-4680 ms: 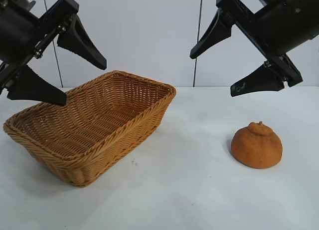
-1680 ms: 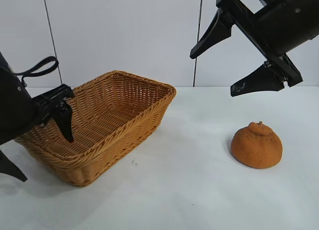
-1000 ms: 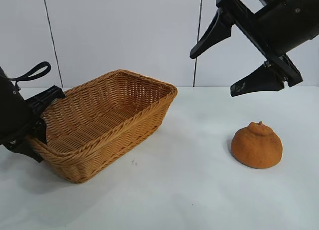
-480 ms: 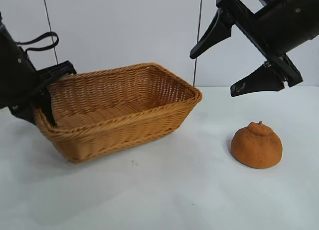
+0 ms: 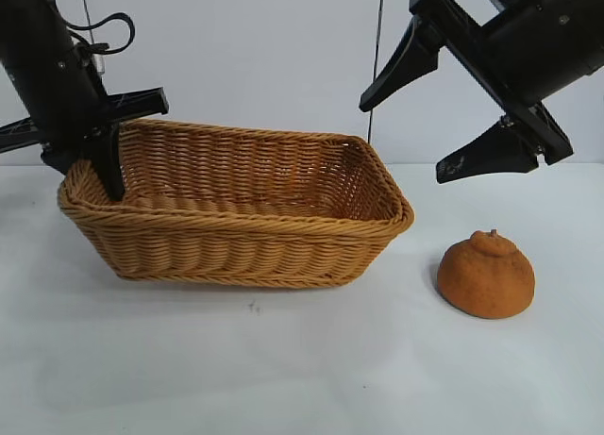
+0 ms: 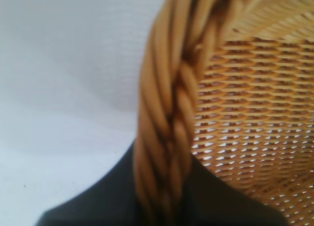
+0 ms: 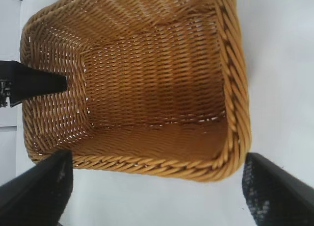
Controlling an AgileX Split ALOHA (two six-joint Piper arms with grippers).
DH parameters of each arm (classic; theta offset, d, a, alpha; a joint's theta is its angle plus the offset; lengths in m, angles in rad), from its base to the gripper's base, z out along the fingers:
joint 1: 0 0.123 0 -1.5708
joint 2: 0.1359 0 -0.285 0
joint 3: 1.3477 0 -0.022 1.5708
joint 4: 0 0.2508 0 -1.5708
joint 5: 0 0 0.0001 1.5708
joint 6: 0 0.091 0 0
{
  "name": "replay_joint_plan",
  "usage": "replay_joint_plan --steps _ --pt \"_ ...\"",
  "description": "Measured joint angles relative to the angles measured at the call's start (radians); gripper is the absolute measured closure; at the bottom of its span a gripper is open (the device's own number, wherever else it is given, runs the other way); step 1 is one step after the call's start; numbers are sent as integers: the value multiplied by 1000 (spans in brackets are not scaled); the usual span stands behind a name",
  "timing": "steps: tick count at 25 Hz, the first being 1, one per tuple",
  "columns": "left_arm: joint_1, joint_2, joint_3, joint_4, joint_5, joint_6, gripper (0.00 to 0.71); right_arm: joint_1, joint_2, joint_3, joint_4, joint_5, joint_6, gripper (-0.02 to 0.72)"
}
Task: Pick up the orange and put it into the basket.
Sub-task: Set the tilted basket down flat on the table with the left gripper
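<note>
Our big basket (image 5: 236, 213) fills the left and middle of the frame. Our left gripper (image 5: 106, 171) pinches its braided rim (image 6: 167, 138) at the left end, so we can move it. Our right gripper (image 5: 415, 138) hangs spread apart at upper right. The small orange (image 5: 486, 275) sits on the table (image 5: 311, 369) at lower right, near the basket so we can drop it in.

The left gripper (image 5: 90, 171) is lowered, its fingers clamped over a rim, one finger inside. The right gripper (image 5: 411, 133) is held high, its fingers spread wide.
</note>
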Motion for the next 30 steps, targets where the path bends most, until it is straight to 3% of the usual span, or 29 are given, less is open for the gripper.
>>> replay_joint_plan --steps 21,23,27,30 --pt "0 96 74 -63 -64 36 611 0 0 0 1 9 0 63" --pt "0 96 78 -63 -62 25 536 0 0 0 1 15 0 63" --pt "0 77 78 -61 -61 18 269 0 0 0 1 19 0 63" --pt "0 42 78 -59 -61 23 186 0 0 0 1 21 0 63"
